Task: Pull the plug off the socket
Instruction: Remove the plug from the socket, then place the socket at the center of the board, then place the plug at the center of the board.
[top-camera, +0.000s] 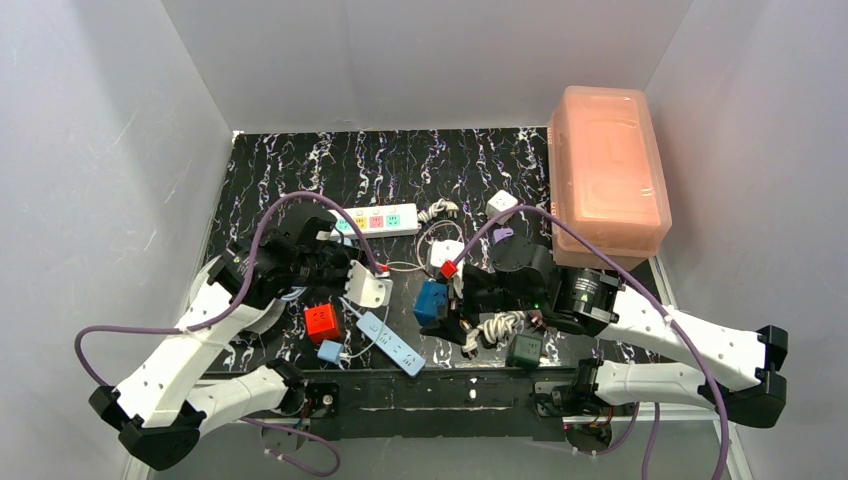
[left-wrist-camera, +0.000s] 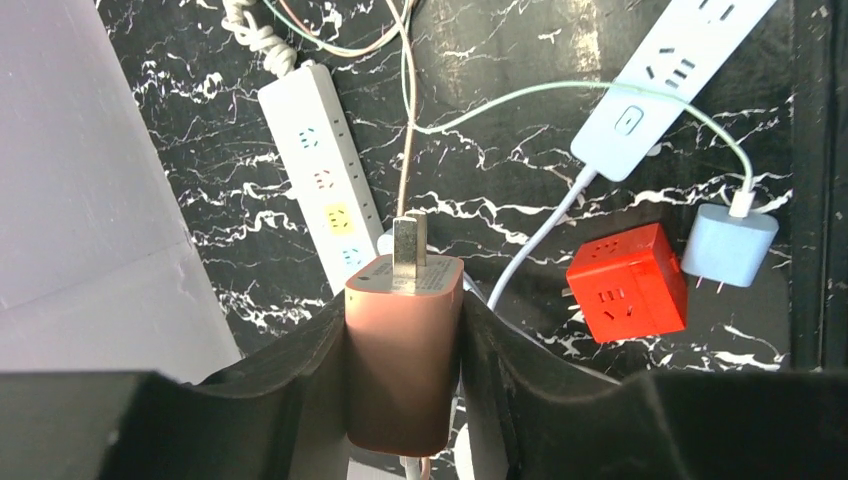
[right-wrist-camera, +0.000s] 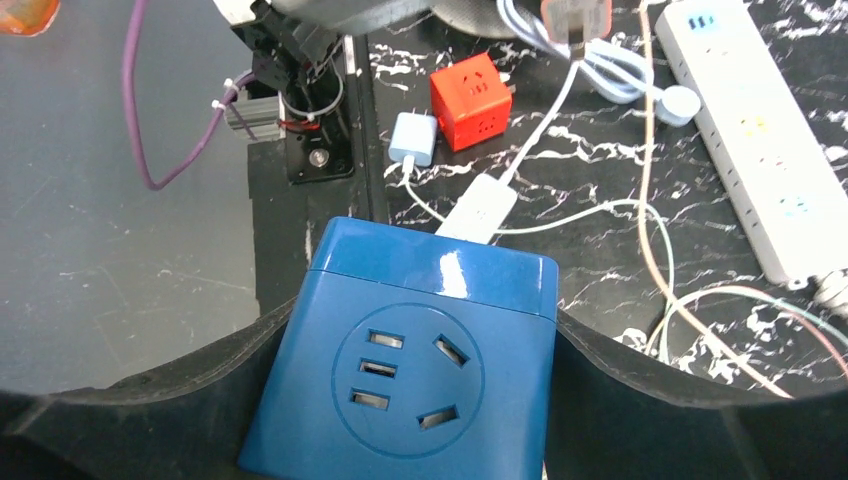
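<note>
my left tool (left-wrist-camera: 404, 325) grips smooth dusty-pink plug (left-wrist-camera: 403, 385), flat metal prongs (left-wrist-camera: 407, 250) bare, clear of long white socket (left-wrist-camera: 322, 180); right tool (right-wrist-camera: 425, 335) grips glossy blue outlet cube (right-wrist-camera: 400, 400).

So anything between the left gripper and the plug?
Nothing visible. The left gripper is shut on the pinkish-brown plug, its bare prongs clear of the white power strip.
</note>
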